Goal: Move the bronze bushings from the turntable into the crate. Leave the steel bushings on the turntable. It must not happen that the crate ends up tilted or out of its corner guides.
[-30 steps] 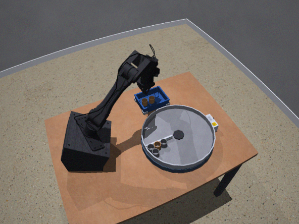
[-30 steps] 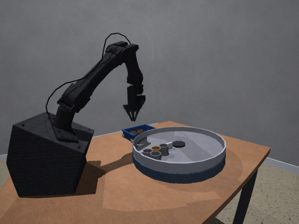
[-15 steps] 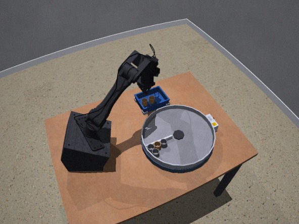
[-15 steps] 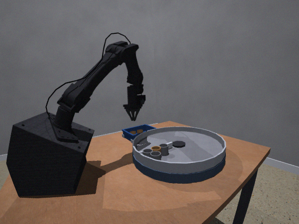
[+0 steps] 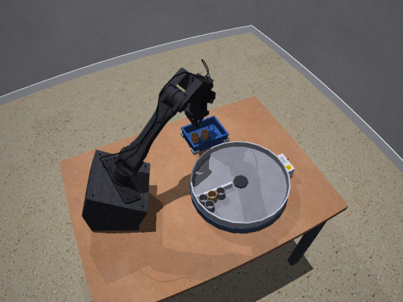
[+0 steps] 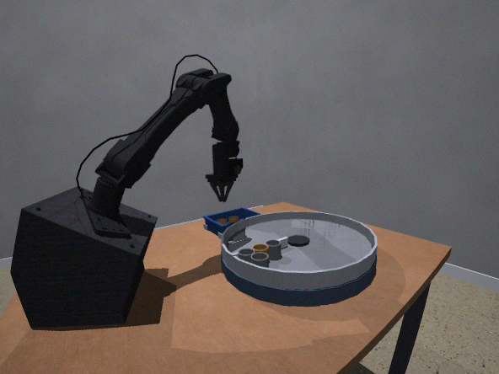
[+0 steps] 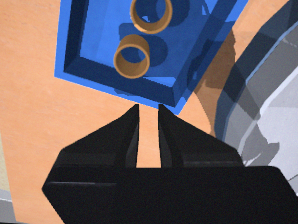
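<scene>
Worktop (image 5: 136,258): orange-brown slab on dark legs, carrying every item below.

Arm base (image 5: 116,194): black angular block at the worktop's left side, well apart from the turntable.

Crate (image 5: 218,127): small blue open-topped box, just beside the far rim of the turntable. Holds two bronze bushings (image 5: 195,137), standing upright side by side, hollow bores showing from above in the wrist view (image 7: 132,56).

Turntable (image 5: 272,211): wide grey dish with a pale raised rim on a dark blue base. A black octagonal hub (image 5: 241,181) sits at its centre; a short pale bar runs from the hub toward the near-left rim. A white box with a yellow label (image 5: 286,165) is fixed outside the right rim.

Remaining bronze bushing (image 5: 212,195): short orange-brown ring, upright, at the turntable's near-left edge just below the bar. Three steel bushings (image 5: 220,192), grey rings of similar form, crowd around it: one on its right, one on its left, one in front. Whether they touch it cannot be told.

Claw (image 6: 221,195): black, pointing downward, hanging in the air above the crate's near edge, well above the walls. The two tapered fingers stand nearly together with a narrow strip of worktop visible between them; nothing is held.
</scene>
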`<state>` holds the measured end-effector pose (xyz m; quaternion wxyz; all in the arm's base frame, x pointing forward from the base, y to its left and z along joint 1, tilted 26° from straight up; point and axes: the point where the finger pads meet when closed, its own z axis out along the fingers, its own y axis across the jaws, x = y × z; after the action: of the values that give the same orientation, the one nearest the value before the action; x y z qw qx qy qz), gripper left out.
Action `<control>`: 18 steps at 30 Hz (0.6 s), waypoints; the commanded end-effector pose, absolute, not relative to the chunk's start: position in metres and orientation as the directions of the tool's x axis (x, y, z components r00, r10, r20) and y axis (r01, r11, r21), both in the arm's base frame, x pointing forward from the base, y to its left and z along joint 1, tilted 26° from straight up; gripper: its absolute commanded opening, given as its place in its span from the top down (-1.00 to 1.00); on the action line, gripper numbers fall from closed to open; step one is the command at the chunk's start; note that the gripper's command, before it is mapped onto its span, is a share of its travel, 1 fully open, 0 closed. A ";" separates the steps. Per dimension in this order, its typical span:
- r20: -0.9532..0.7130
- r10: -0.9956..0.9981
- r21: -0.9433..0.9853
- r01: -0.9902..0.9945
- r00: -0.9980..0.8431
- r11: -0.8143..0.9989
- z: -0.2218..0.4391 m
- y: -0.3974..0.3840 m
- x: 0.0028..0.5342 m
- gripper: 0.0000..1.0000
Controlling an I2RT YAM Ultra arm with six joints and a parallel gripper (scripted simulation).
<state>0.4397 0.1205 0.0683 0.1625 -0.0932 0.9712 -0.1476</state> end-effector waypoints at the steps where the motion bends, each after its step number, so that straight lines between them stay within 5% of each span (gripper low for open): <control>1: -0.359 -0.231 -0.301 -0.121 -0.904 0.946 0.097 0.134 0.449 0.68; 18: -0.333 -0.229 -0.303 -0.126 -0.915 0.945 0.088 0.041 0.404 0.70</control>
<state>0.4087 0.0537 0.0727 0.1537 -0.0725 0.9739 -0.1505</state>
